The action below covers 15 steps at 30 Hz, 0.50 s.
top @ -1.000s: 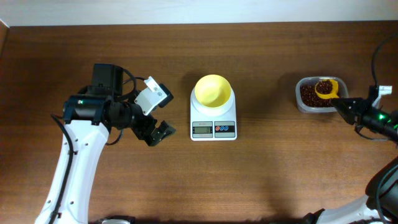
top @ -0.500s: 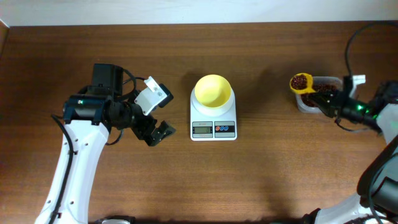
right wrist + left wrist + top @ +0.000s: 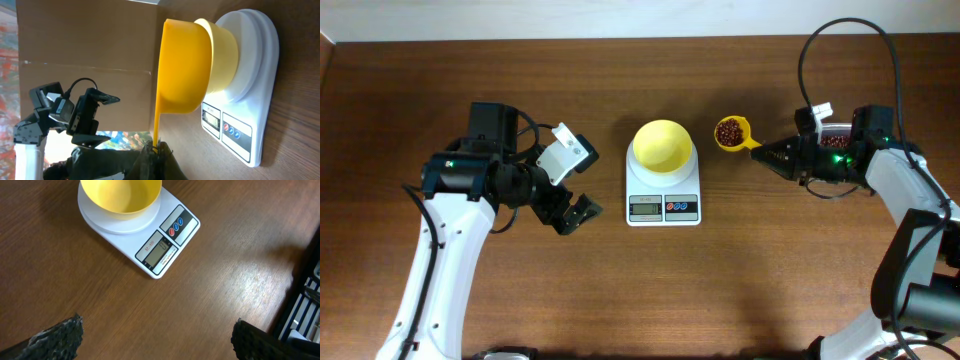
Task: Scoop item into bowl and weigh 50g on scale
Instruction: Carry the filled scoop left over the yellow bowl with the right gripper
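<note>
The pale-yellow bowl [image 3: 662, 145] sits empty on the white scale [image 3: 663, 207] at mid table; both also show in the left wrist view, bowl [image 3: 121, 197] and scale [image 3: 167, 237]. My right gripper [image 3: 772, 156] is shut on the handle of a yellow scoop [image 3: 730, 132] filled with red-brown beans [image 3: 728, 130], held just right of the bowl. In the right wrist view the scoop [image 3: 182, 70] hangs beside the bowl [image 3: 222, 55] and scale [image 3: 250, 95]. My left gripper [image 3: 572, 215] is open and empty, left of the scale.
A clear tub [image 3: 832, 132] with more beans is mostly hidden behind my right arm at the right. A cardboard wall [image 3: 85, 45] shows in the right wrist view. Dark racking [image 3: 305, 295] is at the left wrist view's right edge.
My right gripper has carried the bean-filled scoop out of the tub and leftwards to just beside the bowl. The left arm has not moved.
</note>
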### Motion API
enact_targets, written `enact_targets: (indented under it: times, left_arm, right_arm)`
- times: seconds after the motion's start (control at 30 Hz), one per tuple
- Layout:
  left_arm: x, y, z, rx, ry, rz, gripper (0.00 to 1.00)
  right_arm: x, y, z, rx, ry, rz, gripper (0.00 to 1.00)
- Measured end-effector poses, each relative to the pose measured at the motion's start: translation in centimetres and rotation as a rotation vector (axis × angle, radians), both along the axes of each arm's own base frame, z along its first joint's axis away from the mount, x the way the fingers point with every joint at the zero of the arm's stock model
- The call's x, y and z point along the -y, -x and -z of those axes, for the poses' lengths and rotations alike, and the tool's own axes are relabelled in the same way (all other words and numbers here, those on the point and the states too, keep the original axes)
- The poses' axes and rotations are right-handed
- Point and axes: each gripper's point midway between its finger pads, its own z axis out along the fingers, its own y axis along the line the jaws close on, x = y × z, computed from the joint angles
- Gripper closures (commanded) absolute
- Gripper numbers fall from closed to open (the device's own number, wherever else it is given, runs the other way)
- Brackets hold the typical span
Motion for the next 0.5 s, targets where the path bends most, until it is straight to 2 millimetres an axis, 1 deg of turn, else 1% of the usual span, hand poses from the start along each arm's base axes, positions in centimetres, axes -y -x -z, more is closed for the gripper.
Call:
enact_targets:
  times: [0.13, 0.33, 0.43, 0.5]
  left_arm:
    - [0.0, 0.0, 0.0, 0.000, 0.000, 0.000, 0.01]
    - [0.0, 0.0, 0.0, 0.000, 0.000, 0.000, 0.01]
    - [0.0, 0.0, 0.0, 0.000, 0.000, 0.000, 0.01]
    - [0.0, 0.0, 0.0, -0.001, 0.000, 0.000, 0.01]
  right_arm:
    - [-0.8, 0.1, -0.1, -0.001, -0.008, -0.020, 0.96]
    - [-4.1, 0.9, -0.3, 0.016, -0.014, -0.111, 0.96]
    - [-5.8, 0.6, -0.7, 0.095, -0.007, -0.159, 0.96]
    - [-6.6, 0.3, -0.8, 0.116, -0.007, -0.172, 0.96]
